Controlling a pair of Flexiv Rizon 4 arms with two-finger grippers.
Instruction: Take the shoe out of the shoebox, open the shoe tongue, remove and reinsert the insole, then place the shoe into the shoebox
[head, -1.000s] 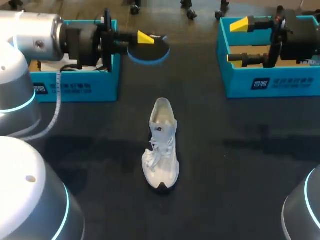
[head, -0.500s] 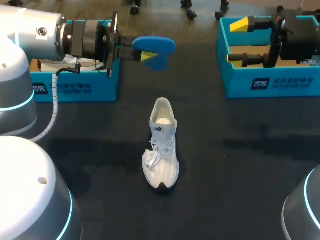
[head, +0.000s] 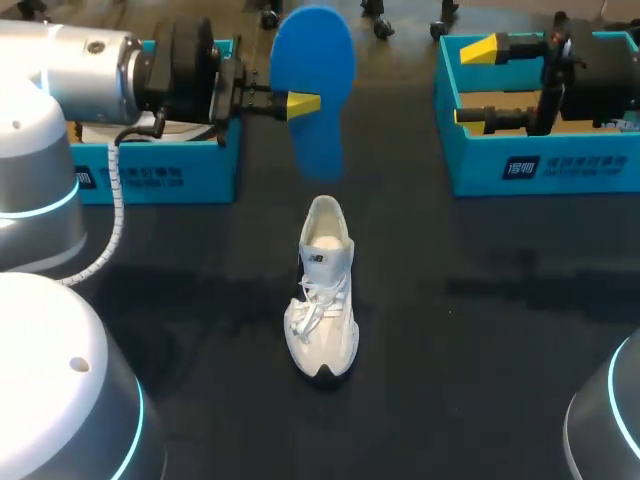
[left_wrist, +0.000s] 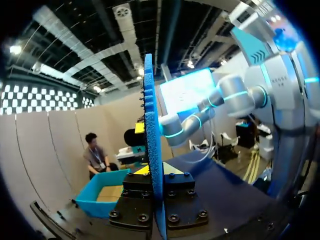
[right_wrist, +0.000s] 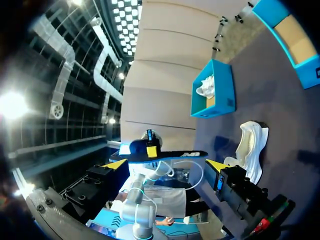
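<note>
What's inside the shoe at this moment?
In the shoe, only pale lining shows at the heel opening; the blue insole is out, held in the left gripper. The toe end is hidden under the laces.

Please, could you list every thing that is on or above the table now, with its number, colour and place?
shoe: one, white, standing on its sole, in the middle
insole: one, blue, held up in the air beyond the shoe
left shoebox: one, blue, far left
right shoebox: one, blue, far right
table: one, dark, under all of these
left hand: one, yellow tips, shut on the insole
right hand: one, yellow tips, open and empty, over the right shoebox
</note>
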